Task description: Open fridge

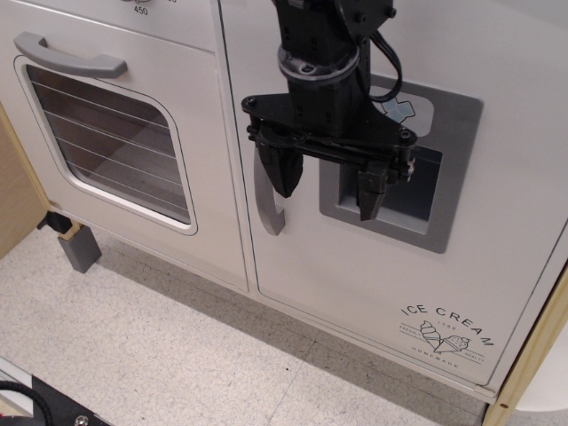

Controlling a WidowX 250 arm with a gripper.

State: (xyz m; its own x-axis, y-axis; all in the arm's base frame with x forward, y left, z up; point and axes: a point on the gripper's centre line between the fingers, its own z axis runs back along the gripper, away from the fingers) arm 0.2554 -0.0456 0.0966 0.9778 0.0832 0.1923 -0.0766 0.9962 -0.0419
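the fridge (373, 266), a white door with a grey recess, stands shut right of the oven door (115, 142). the claw (328, 191) hangs spread before its curved grey handle (269, 209), gripping nothing. the door looks light, rigid and slick, so hooking that handle seems best.

Bright, even light; sharp focus.

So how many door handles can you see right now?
2. The oven handle runs horizontally at upper left; the fridge handle runs vertically on the fridge door, its upper part hidden behind the gripper with open fingers.
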